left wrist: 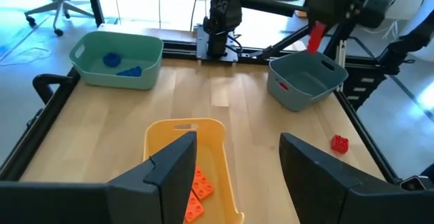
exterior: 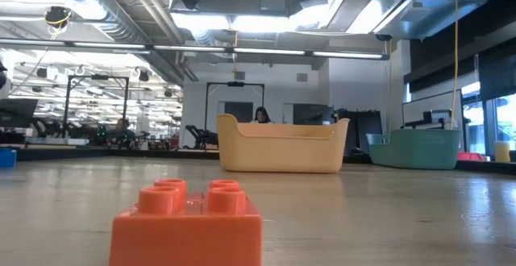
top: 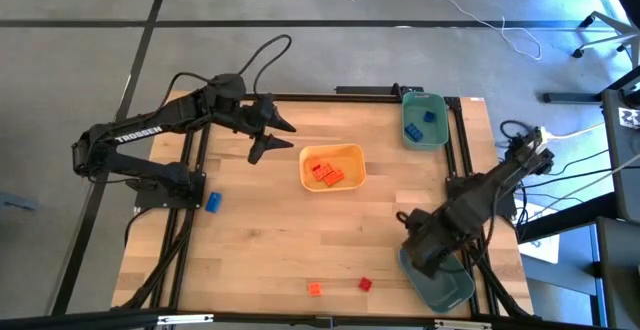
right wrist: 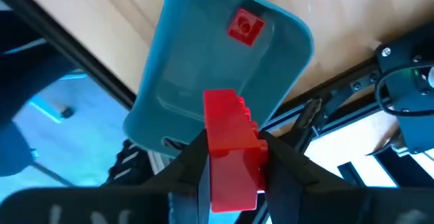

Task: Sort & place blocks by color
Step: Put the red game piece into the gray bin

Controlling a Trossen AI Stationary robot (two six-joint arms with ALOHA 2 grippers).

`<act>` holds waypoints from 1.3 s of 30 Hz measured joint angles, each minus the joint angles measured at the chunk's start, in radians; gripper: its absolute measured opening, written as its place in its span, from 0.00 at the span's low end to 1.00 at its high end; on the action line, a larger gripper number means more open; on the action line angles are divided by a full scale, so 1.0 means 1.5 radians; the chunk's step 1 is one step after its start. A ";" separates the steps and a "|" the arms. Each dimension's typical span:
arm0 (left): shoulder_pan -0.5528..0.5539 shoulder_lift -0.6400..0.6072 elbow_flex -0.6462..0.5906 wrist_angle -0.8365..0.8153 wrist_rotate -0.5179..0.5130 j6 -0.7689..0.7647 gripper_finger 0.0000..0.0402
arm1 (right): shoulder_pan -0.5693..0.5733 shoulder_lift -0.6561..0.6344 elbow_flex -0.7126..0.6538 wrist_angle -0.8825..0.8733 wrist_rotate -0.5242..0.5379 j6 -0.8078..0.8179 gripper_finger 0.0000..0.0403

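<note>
The right gripper [right wrist: 230, 157] is pinched on a red brick [right wrist: 232, 149] and hangs above the near teal bin [top: 440, 280], which sits at the table's near right corner, about five o'clock from the yellow tray [top: 350, 155] in the high view. In the right wrist view the brick stands out from between the fingers with its long axis running on from the gripper, pointing at the bin's open mouth; one red brick [right wrist: 245, 27] already lies on the bin floor, farther along the same line. So the held brick is over the bin rather than beside it, and the drop looks to need only a parting of the fingers. The left gripper [top: 272, 135] waits with its fingers half open and empty, over the table at about nine o'clock from the tray, which holds several orange bricks [top: 325, 172]. The far teal bin [top: 410, 130], at about two o'clock from the tray, holds blue bricks [top: 428, 116]. Loose pieces remain: a blue brick [top: 213, 202] at the left edge, at about seven o'clock from the left gripper and clearly nearer that arm; an orange brick [top: 315, 288] and a red brick [top: 365, 284] near the front edge, at about nine o'clock from the near bin and closer to the right arm. Their long axes cannot be told at this range.
</note>
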State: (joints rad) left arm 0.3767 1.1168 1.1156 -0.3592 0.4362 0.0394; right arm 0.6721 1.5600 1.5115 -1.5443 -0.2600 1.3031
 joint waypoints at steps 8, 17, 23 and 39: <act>0.000 0.000 0.000 -0.005 0.000 0.033 0.50 | 0.000 -0.035 -0.181 0.131 -0.015 0.002 0.23; 0.000 0.000 0.000 -0.006 0.002 0.027 0.50 | -0.002 -0.121 -0.458 0.521 -0.037 0.072 0.23; 0.000 0.000 0.000 -0.006 0.001 0.011 0.50 | -0.002 -0.122 -0.517 0.552 -0.038 0.070 0.23; 0.000 0.000 0.000 -0.005 -0.002 0.009 0.50 | -0.002 -0.121 -0.521 0.556 -0.094 0.069 0.39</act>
State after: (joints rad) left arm 0.3771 1.1168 1.1156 -0.3661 0.4338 0.0529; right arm 0.6685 1.3781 0.7307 -0.7102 -0.4012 1.4065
